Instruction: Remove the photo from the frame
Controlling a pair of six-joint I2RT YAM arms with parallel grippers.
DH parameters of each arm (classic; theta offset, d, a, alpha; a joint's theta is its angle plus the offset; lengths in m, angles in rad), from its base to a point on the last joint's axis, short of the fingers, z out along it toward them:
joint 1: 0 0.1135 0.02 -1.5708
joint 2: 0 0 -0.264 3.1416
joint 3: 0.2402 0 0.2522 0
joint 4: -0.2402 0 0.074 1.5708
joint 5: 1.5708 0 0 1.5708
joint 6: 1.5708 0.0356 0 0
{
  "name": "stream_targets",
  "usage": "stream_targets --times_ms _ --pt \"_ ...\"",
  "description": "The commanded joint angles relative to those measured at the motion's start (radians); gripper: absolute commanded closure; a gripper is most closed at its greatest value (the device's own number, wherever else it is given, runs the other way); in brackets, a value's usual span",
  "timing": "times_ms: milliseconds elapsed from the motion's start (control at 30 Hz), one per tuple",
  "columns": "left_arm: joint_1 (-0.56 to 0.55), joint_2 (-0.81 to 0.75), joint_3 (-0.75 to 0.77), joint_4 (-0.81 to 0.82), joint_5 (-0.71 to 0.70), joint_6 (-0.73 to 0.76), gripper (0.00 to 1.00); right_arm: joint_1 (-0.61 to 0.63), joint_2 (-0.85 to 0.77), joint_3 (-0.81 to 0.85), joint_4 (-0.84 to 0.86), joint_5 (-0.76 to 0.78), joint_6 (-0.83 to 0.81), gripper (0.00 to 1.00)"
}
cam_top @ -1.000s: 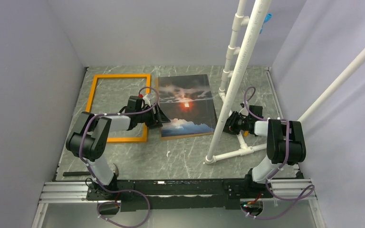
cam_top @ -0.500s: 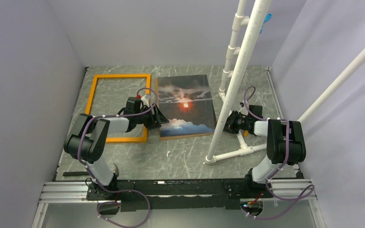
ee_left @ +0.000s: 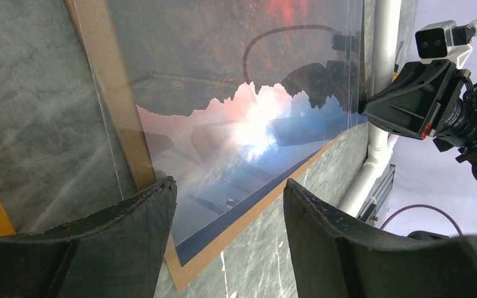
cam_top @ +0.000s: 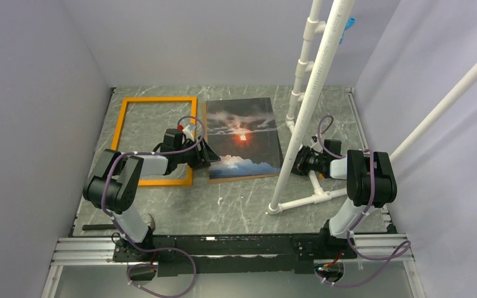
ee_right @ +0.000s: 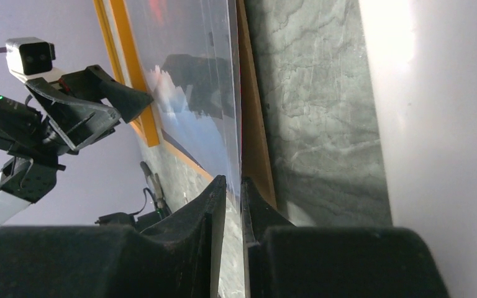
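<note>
Glossy photo (cam_top: 242, 124) — matt, marbled table (cam_top: 242, 205)

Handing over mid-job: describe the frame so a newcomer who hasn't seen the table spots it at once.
Start at the grey marbled table and look to its far left part. There a thin bright-orange rectangular picture frame lies flat, with bare tabletop showing through its middle. Unlike the dark sunset photo print beside it on the right, it is hollow and orange.

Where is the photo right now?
In the top view the photo lies flat on the table, just right of the empty orange frame and left of the white pipe stand, between the left hand and the right hand.
</note>
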Motion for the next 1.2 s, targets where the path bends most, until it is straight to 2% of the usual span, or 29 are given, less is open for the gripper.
stream_targets --times_ms 0,100,200,433,567,700,967,1167 --pt "0.006 0.02 -0.048 -0.138 -0.077 0.038 0.3 0.004 0.002 -0.01 0.11 -0.029 0.037 0.84" --pt "0.006 0.012 -0.05 -0.137 -0.074 0.037 0.3 0.004 0.017 -0.019 0.174 -0.048 0.089 0.9" --pt "0.006 0.006 -0.049 -0.146 -0.078 0.043 0.3 0.003 0.015 -0.033 0.229 -0.061 0.136 1.0" --pt "0.009 0.005 -0.065 -0.145 -0.086 0.051 0.3 -0.003 -0.029 -0.096 0.455 -0.116 0.307 1.0" --pt "0.01 0.012 -0.077 -0.13 -0.08 0.045 0.3 -0.009 -0.012 -0.15 0.754 -0.167 0.533 1.0" --pt "0.011 0.01 -0.083 -0.118 -0.074 0.041 0.3 -0.01 0.035 -0.161 0.988 -0.191 0.685 1.0" --pt "0.01 0.008 -0.087 -0.112 -0.071 0.035 0.3 -0.008 0.087 -0.168 1.258 -0.198 0.851 1.0" --pt "0.011 0.02 -0.104 -0.087 -0.061 0.023 0.3 -0.01 0.058 -0.146 1.354 -0.207 0.95 1.0"
